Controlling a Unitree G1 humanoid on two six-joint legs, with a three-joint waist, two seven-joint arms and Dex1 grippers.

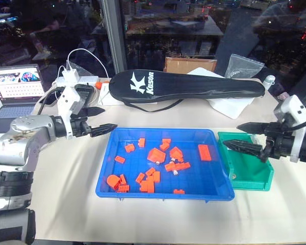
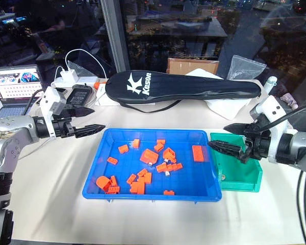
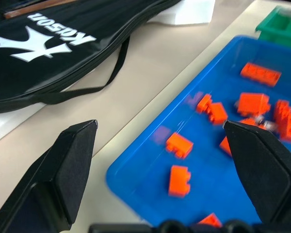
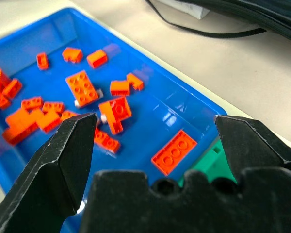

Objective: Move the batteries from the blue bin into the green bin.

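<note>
Both hands [image 1: 103,130] [image 1: 245,137] open; one blue bin [image 1: 204,185], one green bin [image 1: 255,176].

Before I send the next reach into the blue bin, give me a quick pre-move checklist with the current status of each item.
1. Right claw open and empty: ok.
2. Left claw open and empty: ok.
3. Battery target located: not ok; only small silvery bits among the orange bricks, too small to tell.
4. Green bin free to receive: ok; right claw hovers over its near-bin edge.
5. Blue bin flat on the table: ok.
6. Left claw clear of the bin: ok, outside its left rim.
</note>
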